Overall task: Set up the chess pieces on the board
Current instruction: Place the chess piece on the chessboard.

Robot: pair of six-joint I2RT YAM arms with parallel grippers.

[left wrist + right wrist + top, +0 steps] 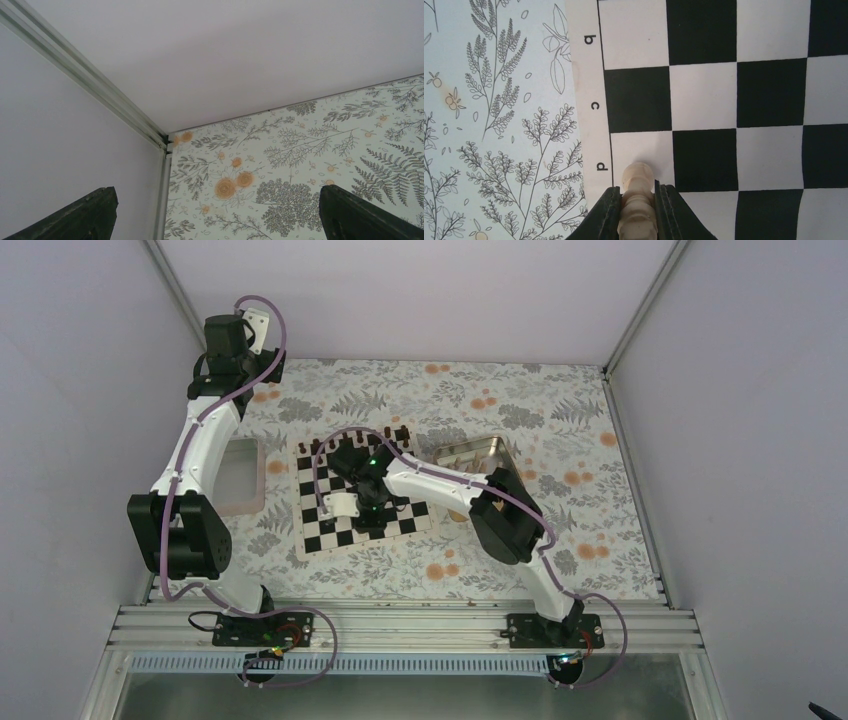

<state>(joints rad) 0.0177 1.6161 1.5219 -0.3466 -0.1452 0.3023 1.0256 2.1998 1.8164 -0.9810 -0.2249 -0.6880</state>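
My right gripper (pixel 637 192) is shut on a light tan chess piece (pixel 638 200), which lies lengthwise between the fingers with its rounded end pointing forward. It hovers over the white square by the letter d at the edge of the board (pixel 704 100). From above, the right gripper (pixel 372 502) sits over the middle of the black-and-white board (pixel 340 532). My left gripper (pixel 217 192) is open and holds nothing; it faces the far left corner of the table. The left arm's wrist (pixel 232 335) is raised at the back left.
Dark brown pieces (pixel 350 443) line the board's far edge. A gold tin tray (pixel 478 453) stands right of the board and a pale-rimmed tray (pixel 238 475) left of it. Grey walls close in the floral tabletop (pixel 560 410).
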